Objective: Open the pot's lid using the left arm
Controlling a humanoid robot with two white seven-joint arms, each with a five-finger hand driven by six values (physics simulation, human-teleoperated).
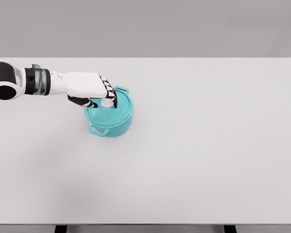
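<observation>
Left hand (94,91) at the teal pot (110,116).
Fingers curl around the white lid knob (107,103); lid (109,109) sits on.

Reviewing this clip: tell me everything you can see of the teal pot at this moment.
The pot is a round, low, teal casserole with a smooth matte finish, standing upright on the white table, left of centre. Two small loop handles stick out, one at its front left and one at its back right. Its matching lid is still seated on top, with a pale knob at the centre. The left hand reaches over from the left, its dark fingers curled around the knob. Nothing else touches the pot.
</observation>
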